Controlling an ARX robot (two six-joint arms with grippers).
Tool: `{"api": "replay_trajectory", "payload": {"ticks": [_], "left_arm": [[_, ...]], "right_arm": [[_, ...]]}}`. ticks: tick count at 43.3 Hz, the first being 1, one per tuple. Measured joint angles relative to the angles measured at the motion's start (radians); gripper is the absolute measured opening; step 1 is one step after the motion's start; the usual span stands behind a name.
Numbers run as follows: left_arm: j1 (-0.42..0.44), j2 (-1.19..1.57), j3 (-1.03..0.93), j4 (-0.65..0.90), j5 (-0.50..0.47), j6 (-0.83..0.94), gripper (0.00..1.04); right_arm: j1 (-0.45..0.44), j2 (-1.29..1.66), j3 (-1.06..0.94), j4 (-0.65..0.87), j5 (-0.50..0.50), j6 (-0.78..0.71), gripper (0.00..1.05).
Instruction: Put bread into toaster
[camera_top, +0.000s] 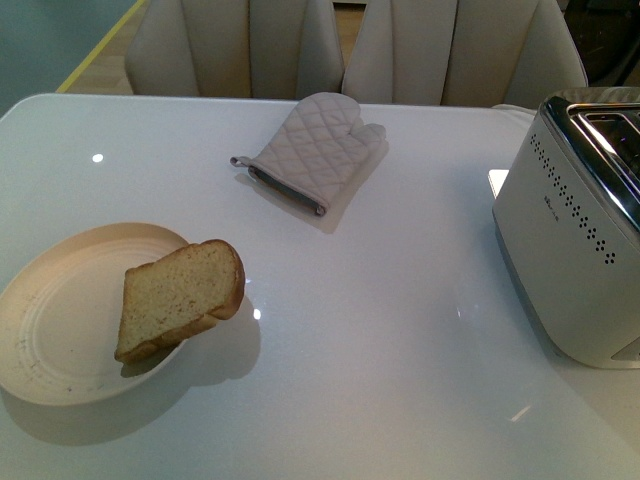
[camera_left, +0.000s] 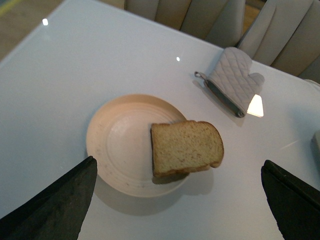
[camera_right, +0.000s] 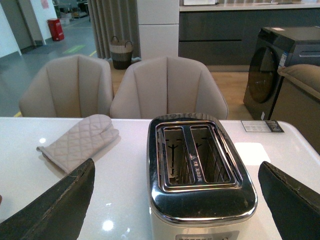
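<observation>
The bread (camera_top: 180, 297), a thick tan slice with a brown crust, lies on the right rim of a cream plate (camera_top: 50, 330) at the table's front left, half overhanging it. It also shows in the left wrist view (camera_left: 186, 147). My left gripper (camera_left: 182, 200) is open and empty, hovering above the table just short of the slice. The white toaster (camera_top: 575, 250) with a chrome slotted top stands at the right. My right gripper (camera_right: 177, 210) is open and empty, held above the toaster (camera_right: 197, 170), whose two slots look empty. Neither arm shows in the front view.
A grey quilted oven mitt (camera_top: 315, 150) lies at the table's back middle. Beige chairs (camera_top: 240, 45) stand behind the far edge. The white glossy table (camera_top: 400, 330) spreads between plate and toaster.
</observation>
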Motion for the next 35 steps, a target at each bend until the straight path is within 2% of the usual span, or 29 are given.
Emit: {"api": "replay_trajectory", "payload": {"ticks": [6,17,23,35], "left_arm": [[0.072,0.322,0.072,0.219,0.095,-0.053,0.98],[0.151,0.904,0.228,0.58,0.085,-0.058,0.98],[0.163,1.215,0.325,0.678,0.058,-0.05,0.98],[0.182,1.563,0.444,0.745,0.014,-0.016,0.98]], "right_arm": [[0.0,0.0,0.0,0.0,0.0,0.0,0.96],[0.0,0.0,0.0,0.0,0.0,0.0,0.96],[0.0,0.0,0.0,0.0,0.0,0.0,0.96],[0.0,0.0,0.0,0.0,0.0,0.0,0.96]]}}
